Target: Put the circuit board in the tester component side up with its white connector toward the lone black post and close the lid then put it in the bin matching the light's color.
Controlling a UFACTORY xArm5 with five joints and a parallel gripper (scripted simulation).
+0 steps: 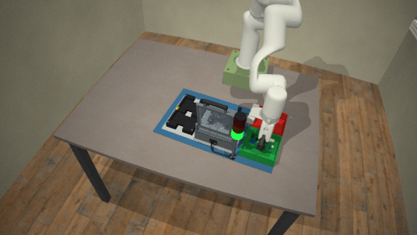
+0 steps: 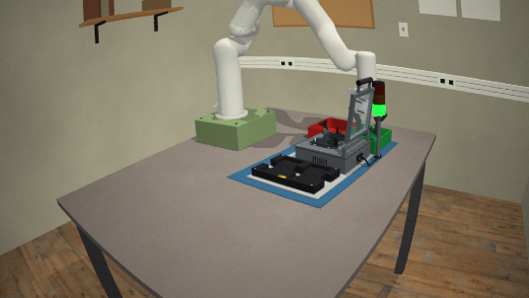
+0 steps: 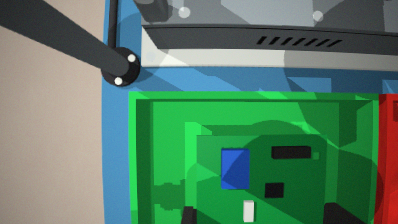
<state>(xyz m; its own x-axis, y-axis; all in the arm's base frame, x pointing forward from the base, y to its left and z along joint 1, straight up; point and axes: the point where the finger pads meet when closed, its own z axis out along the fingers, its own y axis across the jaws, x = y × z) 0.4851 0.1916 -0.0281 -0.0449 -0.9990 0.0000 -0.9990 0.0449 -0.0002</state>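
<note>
The green circuit board (image 1: 253, 141) (image 3: 257, 170) lies level, component side up, between the fingers of my gripper (image 1: 261, 144) (image 3: 263, 216), which is shut on its sides. The board is inside the outline of the green bin (image 1: 258, 156) (image 2: 385, 141) (image 3: 132, 150); its exact depth below the rim is hard to tell. The signal light (image 1: 237, 135) (image 2: 379, 110) glows green. The tester (image 1: 212, 137) (image 2: 321, 158) (image 3: 210, 37) has its lid (image 1: 198, 113) (image 2: 351, 120) standing open. The black tray (image 1: 180, 117) (image 2: 266, 171) holds no board.
The red bin (image 1: 281, 121) (image 3: 389, 165) stands right beside the green bin. The signal light's pole (image 3: 117, 62) rises from the blue mat (image 3: 115, 150) near the green bin's corner, close to the tester. The upright lid stands near the arm.
</note>
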